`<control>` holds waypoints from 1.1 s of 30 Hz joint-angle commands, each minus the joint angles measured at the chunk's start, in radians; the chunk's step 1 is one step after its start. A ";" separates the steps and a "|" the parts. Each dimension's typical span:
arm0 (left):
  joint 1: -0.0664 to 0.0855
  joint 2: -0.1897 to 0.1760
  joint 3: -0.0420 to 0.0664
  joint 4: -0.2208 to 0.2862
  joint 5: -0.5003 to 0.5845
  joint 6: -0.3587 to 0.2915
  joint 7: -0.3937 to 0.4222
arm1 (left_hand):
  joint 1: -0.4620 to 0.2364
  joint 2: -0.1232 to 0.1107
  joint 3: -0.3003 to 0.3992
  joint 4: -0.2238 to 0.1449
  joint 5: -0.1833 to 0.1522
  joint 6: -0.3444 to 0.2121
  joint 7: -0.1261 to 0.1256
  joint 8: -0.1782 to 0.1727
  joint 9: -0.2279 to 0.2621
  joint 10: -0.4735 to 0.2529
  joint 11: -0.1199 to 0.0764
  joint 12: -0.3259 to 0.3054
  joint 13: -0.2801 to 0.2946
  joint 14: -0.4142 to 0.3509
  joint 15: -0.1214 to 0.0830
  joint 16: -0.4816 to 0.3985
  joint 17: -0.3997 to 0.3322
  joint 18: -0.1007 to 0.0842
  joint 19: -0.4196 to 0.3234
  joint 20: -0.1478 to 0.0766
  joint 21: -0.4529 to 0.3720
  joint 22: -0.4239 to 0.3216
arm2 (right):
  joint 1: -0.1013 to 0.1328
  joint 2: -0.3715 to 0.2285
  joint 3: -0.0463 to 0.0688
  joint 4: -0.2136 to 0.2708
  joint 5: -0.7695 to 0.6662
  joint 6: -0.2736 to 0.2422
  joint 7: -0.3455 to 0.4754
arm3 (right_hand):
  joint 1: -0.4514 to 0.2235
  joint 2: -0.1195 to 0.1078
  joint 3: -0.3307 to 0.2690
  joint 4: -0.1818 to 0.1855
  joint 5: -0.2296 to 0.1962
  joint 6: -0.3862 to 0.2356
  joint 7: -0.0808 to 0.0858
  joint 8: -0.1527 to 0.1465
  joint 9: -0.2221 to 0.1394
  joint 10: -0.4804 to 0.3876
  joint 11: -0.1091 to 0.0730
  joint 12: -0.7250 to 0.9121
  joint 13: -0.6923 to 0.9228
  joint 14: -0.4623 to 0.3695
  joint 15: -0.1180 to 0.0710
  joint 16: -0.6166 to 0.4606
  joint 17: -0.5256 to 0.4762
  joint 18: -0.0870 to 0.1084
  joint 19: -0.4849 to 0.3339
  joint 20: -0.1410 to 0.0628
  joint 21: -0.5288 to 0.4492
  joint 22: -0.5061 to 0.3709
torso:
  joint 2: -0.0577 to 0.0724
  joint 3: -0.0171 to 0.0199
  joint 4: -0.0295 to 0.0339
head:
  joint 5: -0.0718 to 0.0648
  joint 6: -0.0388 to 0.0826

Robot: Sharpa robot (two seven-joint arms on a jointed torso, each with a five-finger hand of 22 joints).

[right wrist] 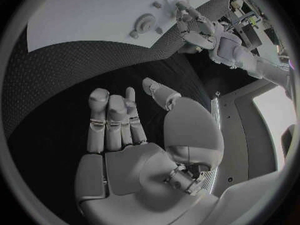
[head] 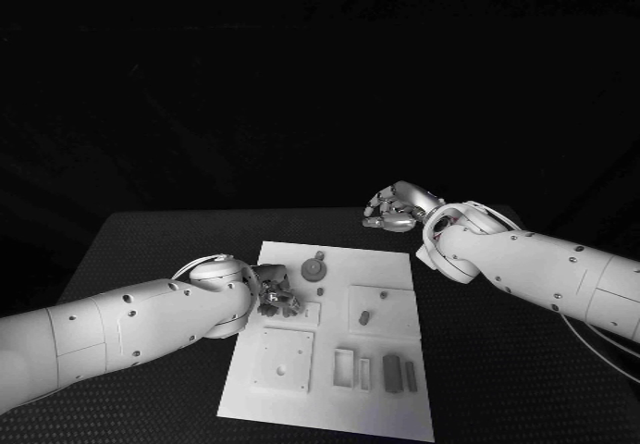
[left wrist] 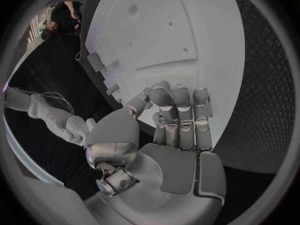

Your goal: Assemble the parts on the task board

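Note:
The white task board (head: pixel 287 254) lies in the middle of the black table. On its far part sits a round grey part (head: pixel 313 269), with a small dark part (head: pixel 364 317) nearer the middle. My left hand (head: pixel 274 289) hovers at the board's left edge; in the left wrist view its fingers (left wrist: pixel 180 117) reach over the board (left wrist: pixel 187 25) with nothing in them. My right hand (head: pixel 398 209) hangs over the black mat beyond the board's far right corner. It is partly closed and holds nothing (right wrist: pixel 125 120). From there the round part (right wrist: pixel 145 22) and my left hand (right wrist: pixel 200 30) are visible.
Raised square plates (head: pixel 284 356) and narrow rectangular blocks (head: pixel 391 370) occupy the board's near half. Black mat (head: pixel 160 250) surrounds the board on all sides. My white right forearm (head: pixel 534 268) crosses above the table to the right of the board.

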 commanded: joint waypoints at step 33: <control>-0.006 0.016 -0.004 -0.014 0.006 0.021 0.000 | -0.051 -0.078 -0.014 0.077 -0.091 0.061 -0.047 0.003 0.005 -0.025 -0.015 0.016 -0.006 -0.010 -0.007 0.024 -0.022 -0.016 -0.001 -0.100 0.001 0.019 | 0.000 -0.001 0.001 0.002 -0.001 0.011 0.003 | -0.002 0.005 -0.006 0.001 0.008 -0.001 0.008 -0.007 0.002 -0.010 -0.001 0.001 -0.003 -0.006 0.002 -0.005 -0.002 0.046 0.000 -0.007 -0.006 0.001 | 0.000 -0.0008 -0.0001 | -0.004 0.001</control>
